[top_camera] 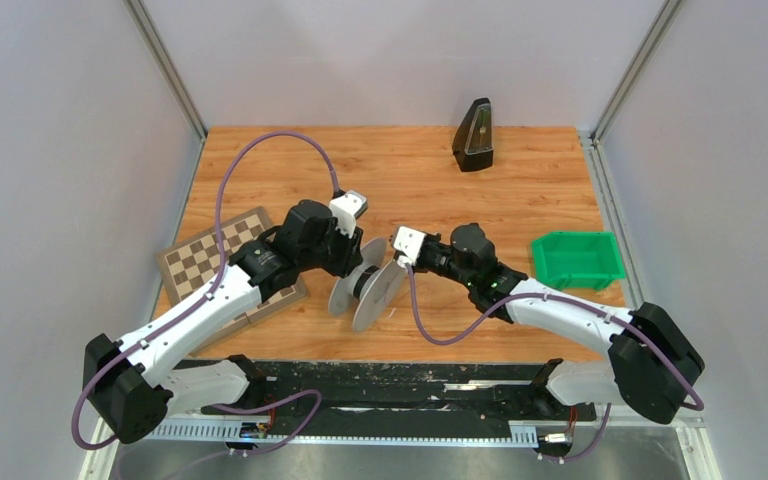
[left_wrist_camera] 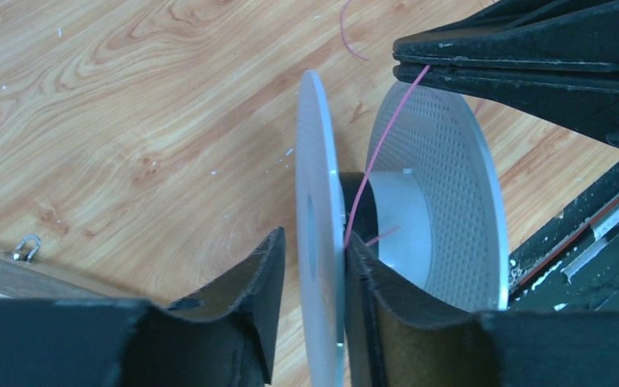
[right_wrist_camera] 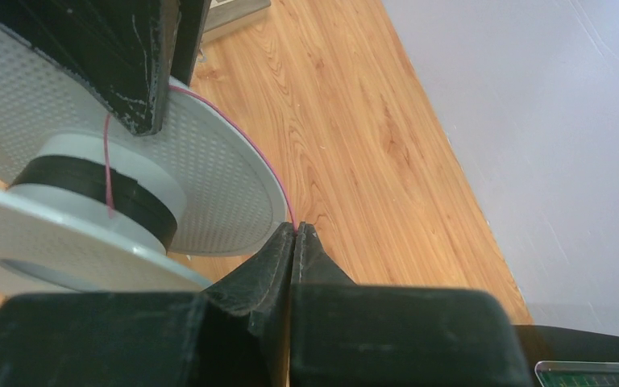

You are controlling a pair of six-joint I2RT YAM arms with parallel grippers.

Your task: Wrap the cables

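Left fingers (left_wrist_camera: 246,294) straddle one flange of the grey spool (left_wrist_camera: 443,193), grip unclear; right fingers (right_wrist_camera: 258,282) pinch its pink cable (left_wrist_camera: 381,145).

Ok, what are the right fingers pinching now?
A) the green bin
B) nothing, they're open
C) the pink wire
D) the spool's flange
C: in the right wrist view the right fingers are closed on the wire, which leads to the spool.

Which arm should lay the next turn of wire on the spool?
Right. The right hand is shut on the pink wire, which runs to the hub; the left hand only straddles the spool flange, likely steadying it.
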